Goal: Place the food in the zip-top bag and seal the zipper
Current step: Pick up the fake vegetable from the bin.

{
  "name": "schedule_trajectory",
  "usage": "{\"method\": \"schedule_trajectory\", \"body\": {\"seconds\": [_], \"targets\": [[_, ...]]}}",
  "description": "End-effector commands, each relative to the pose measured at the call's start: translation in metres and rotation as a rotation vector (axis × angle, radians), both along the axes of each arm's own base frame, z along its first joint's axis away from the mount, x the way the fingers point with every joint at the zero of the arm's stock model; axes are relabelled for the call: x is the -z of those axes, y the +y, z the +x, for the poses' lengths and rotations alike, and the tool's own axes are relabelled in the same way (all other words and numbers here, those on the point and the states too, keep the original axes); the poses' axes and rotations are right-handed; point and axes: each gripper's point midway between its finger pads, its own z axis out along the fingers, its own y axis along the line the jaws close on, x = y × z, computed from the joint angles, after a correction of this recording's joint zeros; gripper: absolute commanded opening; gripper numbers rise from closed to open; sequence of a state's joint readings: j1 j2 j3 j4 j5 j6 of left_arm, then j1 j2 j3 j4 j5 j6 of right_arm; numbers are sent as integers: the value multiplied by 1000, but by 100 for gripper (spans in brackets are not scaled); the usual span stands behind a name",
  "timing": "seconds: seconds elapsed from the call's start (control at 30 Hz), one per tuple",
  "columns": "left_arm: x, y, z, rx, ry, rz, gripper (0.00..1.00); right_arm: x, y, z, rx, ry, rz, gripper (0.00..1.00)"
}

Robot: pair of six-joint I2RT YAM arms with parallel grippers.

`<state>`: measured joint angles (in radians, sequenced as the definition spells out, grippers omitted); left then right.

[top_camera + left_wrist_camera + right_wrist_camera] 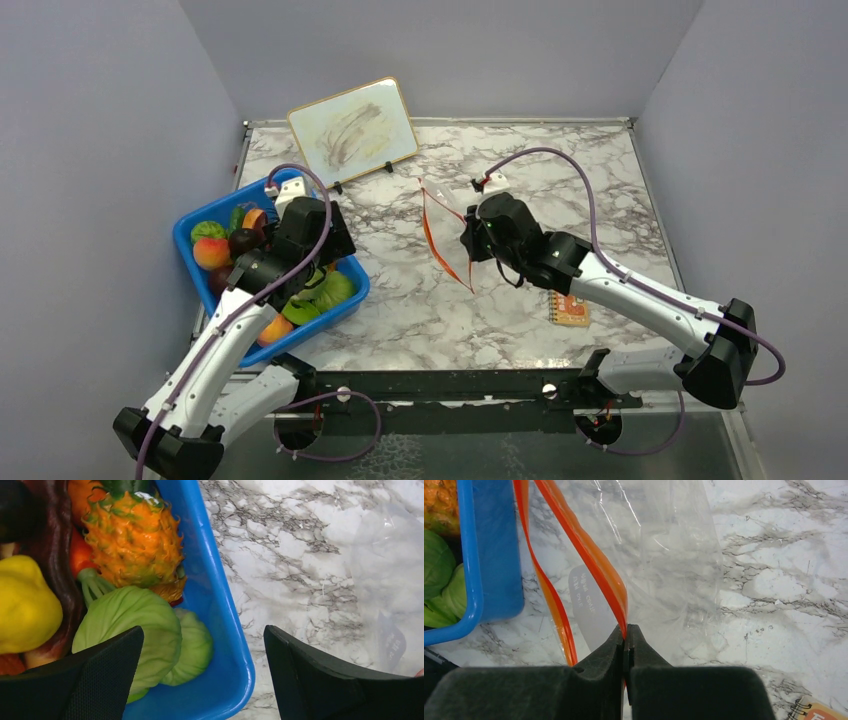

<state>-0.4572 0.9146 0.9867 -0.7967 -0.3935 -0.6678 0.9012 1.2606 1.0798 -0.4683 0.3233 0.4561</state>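
**Right pincer (625, 630) clenched on zipper (594, 555); left pincer (203, 630) released**

Right pincer nips one orange-red strip. The zip-top bag (664, 555) sits at table centre, mouth gaping, nothing inside. Left pincer is spread wide and empty over the blue tub (220, 605) rim.

Marble table (450, 310), plain grey walls (450, 50). Smeared whiteboard (352, 125) leans at 11 o'clock, small notebook (571, 308) at 4.

Tub at 9 o'clock holds the food (135, 540): spiky orange fruit, green cabbages, yellow piece.
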Motion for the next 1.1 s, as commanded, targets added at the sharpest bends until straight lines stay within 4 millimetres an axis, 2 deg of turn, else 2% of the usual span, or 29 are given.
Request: {"method": "schedule_trajectory", "body": {"seconds": [0.0, 0.33, 0.7, 0.87, 1.07], "targets": [[-2, 25, -17, -121, 4, 17, 99, -9, 1, 3, -9, -38, 27, 1], [14, 47, -32, -311, 98, 51, 100, -3, 1, 2, -2, -28, 25, 1], [49, 56, -38, -398, 176, 99, 95, 6, 4, -1, -12, 1, 34, 1], [62, 51, -39, -379, 195, 80, 93, 6, 3, -2, -10, -2, 38, 1], [75, 48, -44, -376, 235, 69, 96, 6, 5, -2, -15, 0, 43, 1]]}}
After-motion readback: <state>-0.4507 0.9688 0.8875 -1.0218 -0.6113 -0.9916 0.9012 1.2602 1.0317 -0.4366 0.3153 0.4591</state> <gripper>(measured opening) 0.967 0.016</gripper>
